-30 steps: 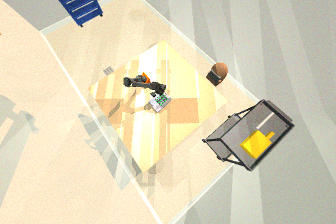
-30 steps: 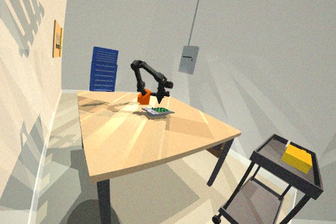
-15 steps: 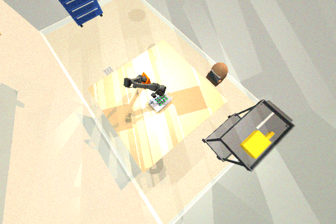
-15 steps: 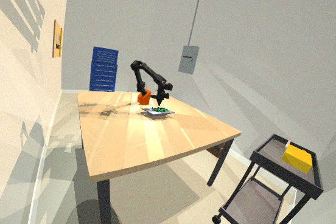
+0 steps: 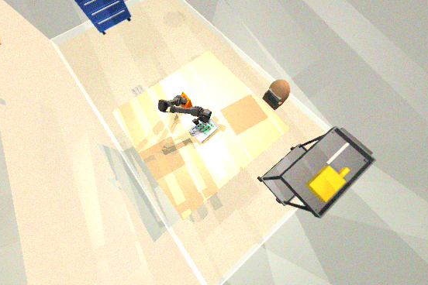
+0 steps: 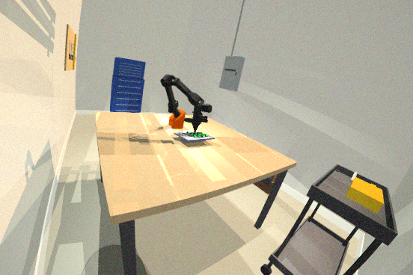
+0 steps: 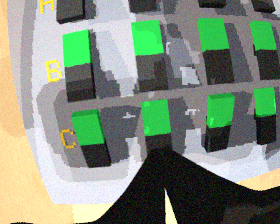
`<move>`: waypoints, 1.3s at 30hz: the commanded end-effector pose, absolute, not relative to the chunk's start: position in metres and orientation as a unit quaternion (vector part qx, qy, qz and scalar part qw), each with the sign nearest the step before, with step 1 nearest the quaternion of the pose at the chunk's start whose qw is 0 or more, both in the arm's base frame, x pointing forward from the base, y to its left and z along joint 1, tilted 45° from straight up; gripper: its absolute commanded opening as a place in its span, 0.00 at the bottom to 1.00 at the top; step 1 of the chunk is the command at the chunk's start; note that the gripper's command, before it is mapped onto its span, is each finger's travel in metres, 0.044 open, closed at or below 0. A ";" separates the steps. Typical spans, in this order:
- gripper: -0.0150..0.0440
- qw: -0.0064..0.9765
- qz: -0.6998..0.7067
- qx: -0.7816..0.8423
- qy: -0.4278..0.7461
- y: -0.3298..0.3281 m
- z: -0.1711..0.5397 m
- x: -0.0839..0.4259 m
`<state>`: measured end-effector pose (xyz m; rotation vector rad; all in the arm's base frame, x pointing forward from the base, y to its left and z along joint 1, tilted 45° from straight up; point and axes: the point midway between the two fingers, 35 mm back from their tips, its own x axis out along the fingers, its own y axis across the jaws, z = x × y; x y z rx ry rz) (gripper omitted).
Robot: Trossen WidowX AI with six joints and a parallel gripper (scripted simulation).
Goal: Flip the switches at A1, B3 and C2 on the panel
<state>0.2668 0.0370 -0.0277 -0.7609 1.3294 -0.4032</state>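
The switch panel lies on the table with green-and-black rocker switches. My gripper is shut and empty, pointing down. In the wrist view its tips overlap the near black end of switch C2; whether they touch it cannot be told. Switch B3 shows whole, green half far and black half near. Switch A1 shows only its near black end, at the top edge. The rest of row A is cut off. The tilt of C2 is unclear behind the fingertips.
Switches C1 and C3 flank C2, and B2 is beyond it. The orange arm base stands behind the panel. A cart with a yellow box stands away from the table.
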 end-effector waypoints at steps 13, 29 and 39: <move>0.25 0.702 -0.181 -0.345 0.597 0.036 -0.028 0.267; 0.25 0.702 -0.181 -0.345 0.597 0.035 -0.030 0.268; 0.25 0.702 -0.181 -0.345 0.597 0.034 -0.030 0.268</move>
